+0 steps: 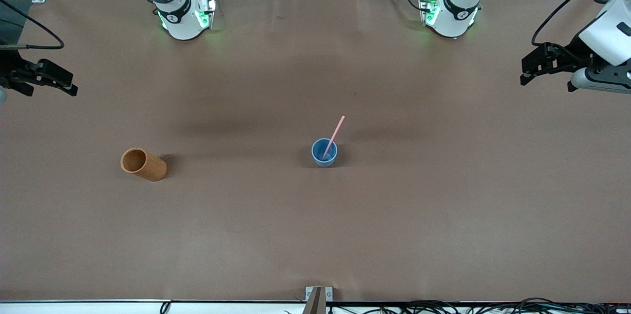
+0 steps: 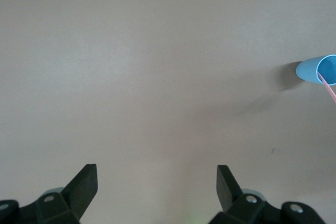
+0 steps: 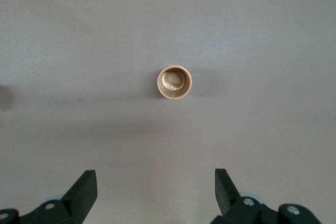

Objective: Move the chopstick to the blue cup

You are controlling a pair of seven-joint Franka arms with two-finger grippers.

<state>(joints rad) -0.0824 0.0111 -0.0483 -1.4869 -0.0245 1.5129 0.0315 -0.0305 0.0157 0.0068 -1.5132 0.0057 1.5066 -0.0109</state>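
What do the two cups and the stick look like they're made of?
Blue cup: probably plastic, smooth, even colour. Orange-brown cup: possibly wood or bamboo, matte, warm tan; can't confirm. Chopstick: thin, uniform pink, likely plastic or painted wood.

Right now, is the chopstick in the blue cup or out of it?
In. The chopstick stands slanted in the upright blue cup, lower end inside, upper end leaning over the rim; neither gripper touches it.

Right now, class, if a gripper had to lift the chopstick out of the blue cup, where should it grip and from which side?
Probably the bare upper shaft of the chopstick, above the blue cup. Its lower end sits inside; the top leans out over the rim. Come from above, fingers either side of the thin shaft.
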